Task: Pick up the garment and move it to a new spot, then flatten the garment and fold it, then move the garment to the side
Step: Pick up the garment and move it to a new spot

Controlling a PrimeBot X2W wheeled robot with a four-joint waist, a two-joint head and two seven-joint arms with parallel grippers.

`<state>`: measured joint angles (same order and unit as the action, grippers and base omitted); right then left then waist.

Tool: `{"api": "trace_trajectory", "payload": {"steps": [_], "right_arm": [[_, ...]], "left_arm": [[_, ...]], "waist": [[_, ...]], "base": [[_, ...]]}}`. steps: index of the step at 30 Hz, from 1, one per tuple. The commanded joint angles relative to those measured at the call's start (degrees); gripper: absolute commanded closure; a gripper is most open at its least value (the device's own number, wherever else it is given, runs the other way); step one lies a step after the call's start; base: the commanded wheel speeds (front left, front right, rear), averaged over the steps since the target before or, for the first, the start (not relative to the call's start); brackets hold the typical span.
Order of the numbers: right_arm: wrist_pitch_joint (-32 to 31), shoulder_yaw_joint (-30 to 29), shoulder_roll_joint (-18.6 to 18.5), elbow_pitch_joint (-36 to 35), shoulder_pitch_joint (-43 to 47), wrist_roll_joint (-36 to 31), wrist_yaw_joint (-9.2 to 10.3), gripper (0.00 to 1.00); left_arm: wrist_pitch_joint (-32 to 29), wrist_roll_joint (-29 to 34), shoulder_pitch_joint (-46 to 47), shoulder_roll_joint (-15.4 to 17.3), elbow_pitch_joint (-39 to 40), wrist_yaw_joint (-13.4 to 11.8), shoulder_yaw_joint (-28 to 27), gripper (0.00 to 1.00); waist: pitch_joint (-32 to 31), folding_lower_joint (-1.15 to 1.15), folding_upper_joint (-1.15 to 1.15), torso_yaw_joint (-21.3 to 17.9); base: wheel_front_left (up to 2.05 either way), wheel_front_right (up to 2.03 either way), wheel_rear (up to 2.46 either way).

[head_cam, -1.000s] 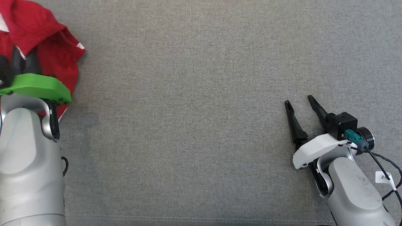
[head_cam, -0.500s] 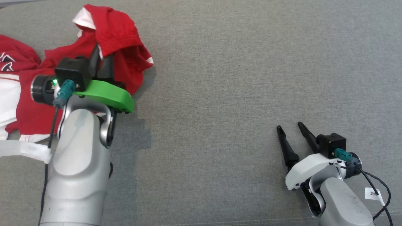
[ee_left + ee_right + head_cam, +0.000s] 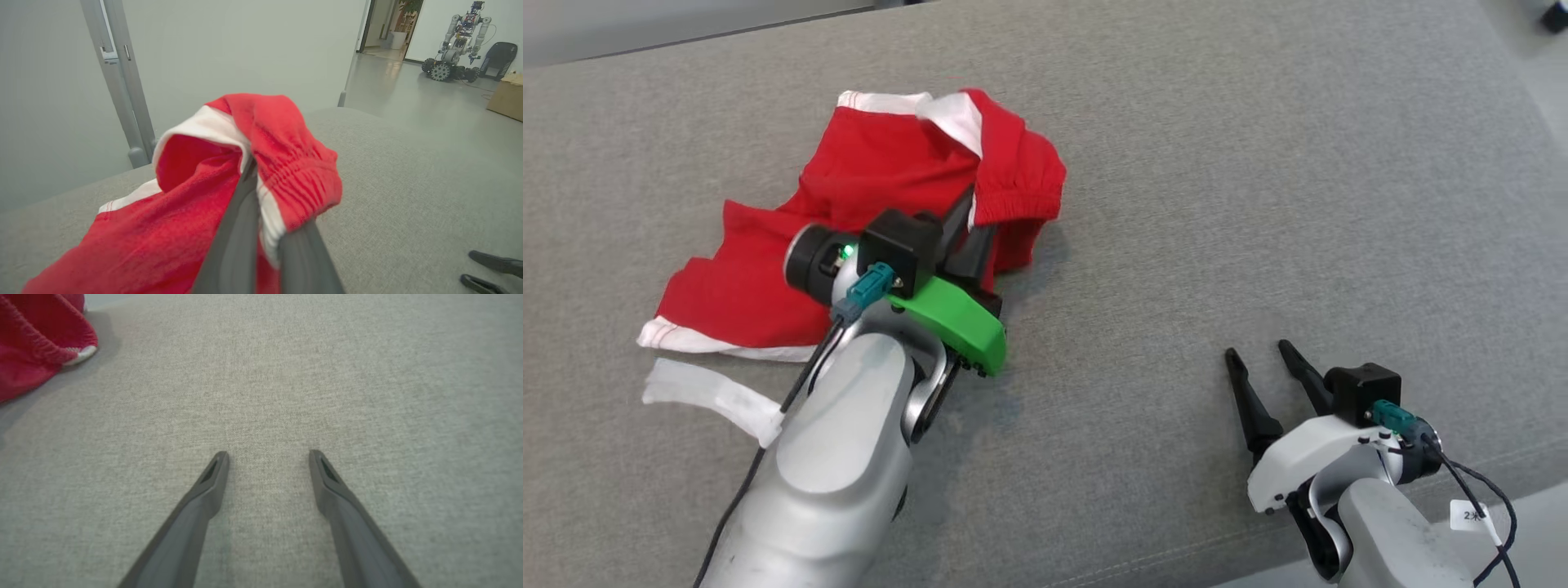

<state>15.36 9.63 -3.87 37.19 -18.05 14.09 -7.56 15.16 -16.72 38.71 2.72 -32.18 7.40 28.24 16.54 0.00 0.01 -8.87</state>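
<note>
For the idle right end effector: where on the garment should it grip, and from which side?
Probably the gathered waistband of the garment, beside where the left end effector pinches it, coming from the right: that fold stands raised off the surface and faces the open right end effector.

Red garment (image 3: 874, 171), apparently shorts, with white trim and a gathered elastic band. It is crumpled and unfolded, lying on the grey fabric surface (image 3: 1258, 163), left of centre in the head view. Its banded edge is raised clear of the surface and droops over, pinched in the closed left claw (image 3: 970, 220).
</note>
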Motion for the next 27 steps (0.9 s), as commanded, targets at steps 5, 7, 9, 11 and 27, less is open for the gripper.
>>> {"api": "trace_trajectory", "payload": {"steps": [5, 7, 9, 11, 27], "right_arm": [[-0.3, -0.65, -0.13, 0.46, 1.9, 0.35, 0.14, 0.0], [-0.3, -1.21, -0.44, 0.14, 2.15, 0.24, 0.14, 0.0], [-0.29, -1.83, -0.49, -0.64, 2.42, -0.09, 0.12, 0.0], [-0.28, -2.33, -0.33, -1.39, 2.62, -0.52, 0.12, 0.0], [-0.23, -1.71, -0.14, -3.0, 3.39, -0.54, 0.12, 0.0]], "left_arm": [[-0.01, -2.07, -2.25, 1.02, -4.71, 0.11, -0.55, 0.0], [0.0, -1.71, -3.27, 1.5, -5.95, 0.04, -1.69, 0.0], [-0.01, -1.2, -4.45, 1.88, -6.56, 0.03, -3.38, 0.0], [-0.01, -0.72, -5.95, 2.18, -6.45, -0.17, -5.69, 0.0], [-0.02, 3.88, -20.86, 1.2, -0.05, -1.16, -23.91, 0.0]], "waist": [[-0.74, 0.0, -0.01, -5.31], [-1.26, 0.0, -0.01, -4.82], [-1.79, 0.0, -0.01, -3.77], [-2.38, 0.0, -0.01, -2.4], [-7.07, 0.0, -0.01, 8.87]], "base": [[0.0, 0.0, 0.0], [0.0, 0.0, 0.0], [0.0, 0.0, 0.0], [0.0, 0.0, 0.0], [0.0, 0.0, 0.0]]}}
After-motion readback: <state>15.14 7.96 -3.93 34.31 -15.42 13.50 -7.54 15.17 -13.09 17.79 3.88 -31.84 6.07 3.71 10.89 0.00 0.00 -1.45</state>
